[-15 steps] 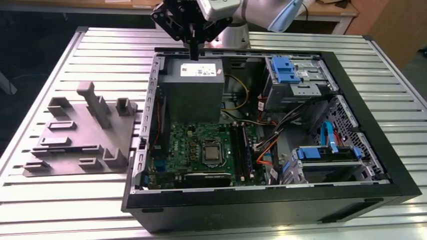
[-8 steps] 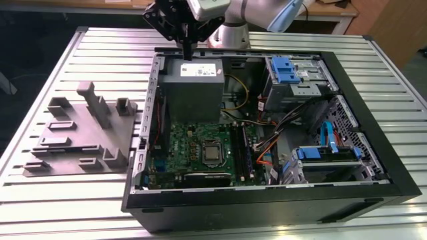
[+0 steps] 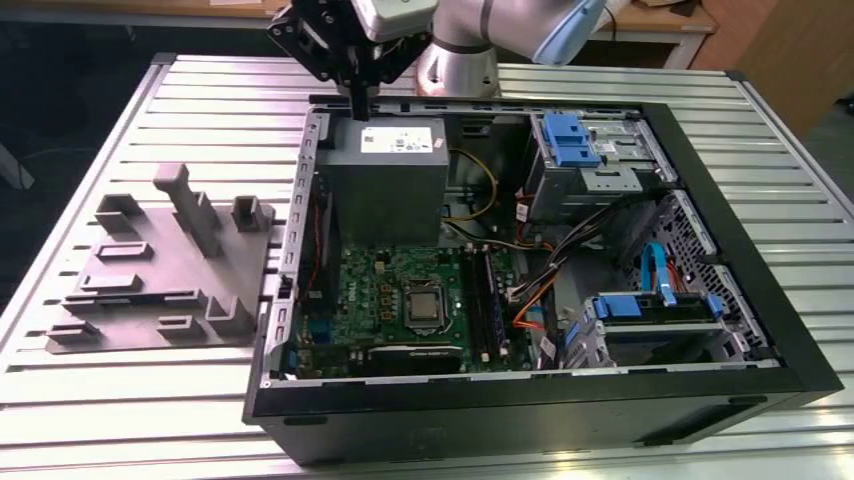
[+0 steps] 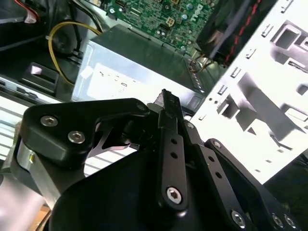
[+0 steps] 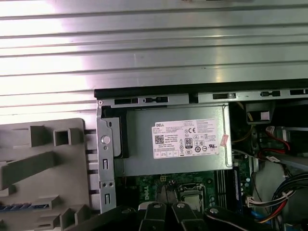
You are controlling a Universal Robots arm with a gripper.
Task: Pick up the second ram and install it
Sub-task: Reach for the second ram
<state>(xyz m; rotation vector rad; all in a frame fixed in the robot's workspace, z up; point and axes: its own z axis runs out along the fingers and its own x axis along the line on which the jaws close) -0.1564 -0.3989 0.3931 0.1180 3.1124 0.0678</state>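
Observation:
My gripper (image 3: 360, 110) hangs above the back edge of the grey power-supply box (image 3: 387, 170), inside the open computer case. Its fingers (image 4: 166, 98) meet in a single dark bar, shut, with nothing visible between them. In the first wrist view the fingertips (image 5: 155, 209) sit over the green motherboard (image 5: 159, 185). A thin blue-green strip, which looks like the second ram (image 5: 19, 208), lies in a slot of the grey moulded tray (image 5: 43, 163), well off to the side of the gripper. The tray (image 3: 160, 270) stands outside the case on the exterior view's left.
The black case wall (image 3: 534, 400) rims the work area. Inside are the motherboard (image 3: 387, 290) with its silver chip (image 3: 423, 307), long dark memory slots (image 3: 483, 300), cable bundles (image 3: 534, 290) and blue-latched drive bays (image 3: 587, 150). The ribbed metal table (image 3: 200, 100) surrounds it.

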